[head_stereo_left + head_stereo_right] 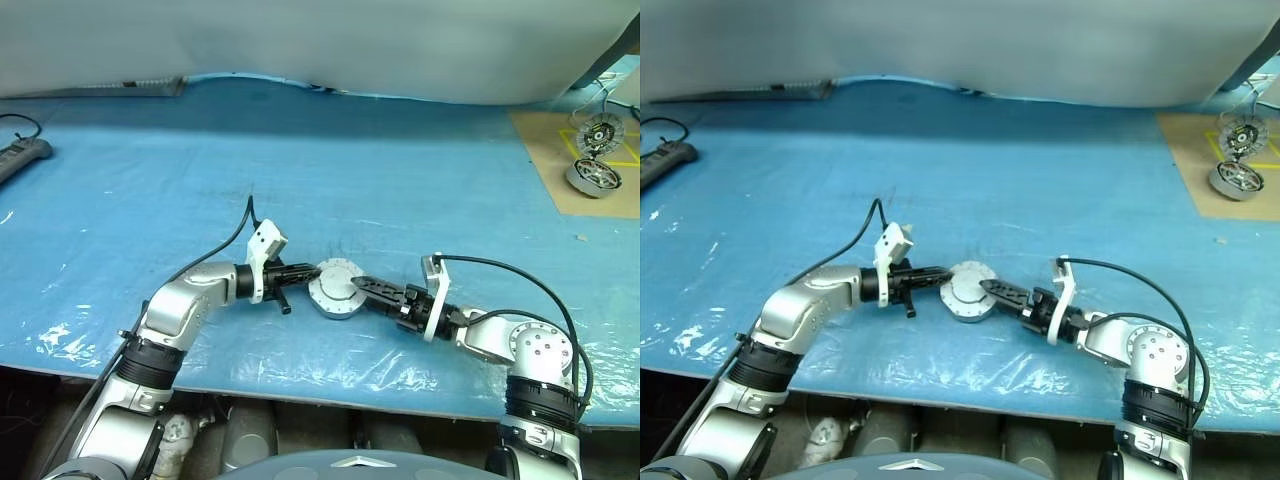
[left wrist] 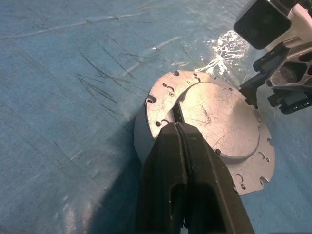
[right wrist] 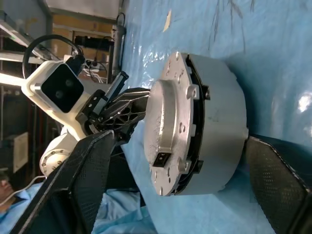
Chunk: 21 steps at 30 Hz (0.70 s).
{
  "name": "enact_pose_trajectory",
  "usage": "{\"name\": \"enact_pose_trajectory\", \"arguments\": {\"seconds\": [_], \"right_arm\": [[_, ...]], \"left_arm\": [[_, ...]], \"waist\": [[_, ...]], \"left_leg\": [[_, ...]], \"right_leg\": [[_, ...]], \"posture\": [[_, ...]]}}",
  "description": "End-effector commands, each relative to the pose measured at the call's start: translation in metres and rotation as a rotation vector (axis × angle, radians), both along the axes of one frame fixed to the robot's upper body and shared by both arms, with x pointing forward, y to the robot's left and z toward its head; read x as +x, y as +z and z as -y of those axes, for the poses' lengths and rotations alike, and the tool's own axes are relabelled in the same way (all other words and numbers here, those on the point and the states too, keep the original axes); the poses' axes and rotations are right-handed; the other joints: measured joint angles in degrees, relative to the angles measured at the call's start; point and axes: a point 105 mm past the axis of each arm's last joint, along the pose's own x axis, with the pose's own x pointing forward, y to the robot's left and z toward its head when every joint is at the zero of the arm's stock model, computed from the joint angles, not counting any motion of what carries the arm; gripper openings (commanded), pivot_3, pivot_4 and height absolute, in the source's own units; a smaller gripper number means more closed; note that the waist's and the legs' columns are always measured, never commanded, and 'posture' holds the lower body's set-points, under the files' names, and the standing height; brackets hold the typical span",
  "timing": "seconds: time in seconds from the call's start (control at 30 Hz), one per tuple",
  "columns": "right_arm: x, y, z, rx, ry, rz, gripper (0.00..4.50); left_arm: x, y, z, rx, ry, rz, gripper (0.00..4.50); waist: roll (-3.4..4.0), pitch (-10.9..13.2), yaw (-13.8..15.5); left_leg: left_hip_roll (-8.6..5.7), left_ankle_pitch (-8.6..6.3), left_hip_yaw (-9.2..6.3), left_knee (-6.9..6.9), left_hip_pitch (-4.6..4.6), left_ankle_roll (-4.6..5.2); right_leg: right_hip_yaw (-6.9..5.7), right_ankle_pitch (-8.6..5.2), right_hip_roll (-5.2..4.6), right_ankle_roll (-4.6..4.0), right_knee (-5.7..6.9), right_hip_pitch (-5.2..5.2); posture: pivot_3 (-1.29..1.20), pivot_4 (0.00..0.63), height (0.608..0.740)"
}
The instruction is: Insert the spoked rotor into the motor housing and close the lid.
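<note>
**Closed motor unit between both grippers on the blue sheet**

You see the motor housing [image 3: 219, 122] resting on the blue sheet [image 1: 300, 170] near the front edge, between your two arms. Its lid [image 2: 214, 122] is down, smooth grey outer face up, sitting on the housing with a thin dark gap visible around the rim in the right wrist view. The spoked rotor cannot be made out. Your left gripper [image 2: 178, 127] reaches in from the left with its fingers pressed together, their tips resting on the lid's top face near its edge. Your right gripper [image 3: 180, 161] comes in from the right with its fingers [image 3: 80, 180] spread wide, one on either side of the housing, neither touching it. A second motor unit [image 1: 594, 155], lid raised, stands well apart on a brown board [image 1: 560, 150] at the far right. A power strip [image 1: 20, 155] lies at the far left.
</note>
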Motion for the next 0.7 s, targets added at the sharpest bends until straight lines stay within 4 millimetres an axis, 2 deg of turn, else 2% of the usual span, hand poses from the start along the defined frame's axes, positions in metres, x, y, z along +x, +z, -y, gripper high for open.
{"name": "enact_pose_trajectory", "arguments": {"seconds": [0.03, 0.17, 0.27, 0.57, 0.7], "right_arm": [[-0.007, 0.002, -0.006, 0.049, 0.044, -0.029, 3.3], [-0.011, 0.001, -0.012, 0.058, 0.072, -0.04, 1.87], [-0.01, 0.001, -0.011, 0.068, 0.061, -0.047, 1.07], [-0.011, -0.002, -0.009, 0.063, 0.043, -0.054, 1.06], [-0.01, 0.002, -0.007, 0.087, 0.014, -0.036, 1.06]], "left_arm": [[-0.007, -0.009, 0.005, 0.01, -0.025, -0.032, 0.0], [-0.007, -0.009, 0.004, 0.011, -0.022, -0.035, 0.0], [-0.006, -0.009, 0.004, 0.011, -0.018, -0.036, 0.0], [-0.003, -0.006, 0.004, -0.02, -0.005, -0.053, 0.0], [0.015, 0.015, -0.005, -0.173, 0.117, -0.099, 0.89]], "waist": [[0.0, 0.0, 0.0], [0.01, 0.0, -0.1], [0.01, 0.0, 0.0], [0.01, 0.0, 0.0], [0.01, 0.0, -0.1]], "left_leg": [[0.0, 0.0, 0.0, 0.0, 0.0, 0.0], [0.02, 0.0, 0.0, -0.01, 0.0, -0.01], [0.02, 0.0, 0.0, -0.01, 0.0, -0.01], [0.02, 0.0, 0.0, 0.01, 0.0, -0.02], [0.03, 0.0, 0.0, 0.02, 0.0, -0.02]], "right_leg": [[0.0, 0.0, 0.0, 0.0, 0.0, 0.0], [-0.03, 0.0, 0.01, 0.0, 0.0, -0.01], [-0.05, 0.0, 0.0, 0.01, 0.0, -0.02], [-0.05, 0.0, 0.0, 0.01, 0.0, -0.01], [-0.05, 0.0, 0.0, 0.01, 0.01, -0.02]], "posture": [[0.0, 0.15, 0.74], [0.0, 0.15, 0.74], [0.0, 0.15, 0.74], [0.0, 0.15, 0.74], [0.0, 0.15, 0.74]]}}
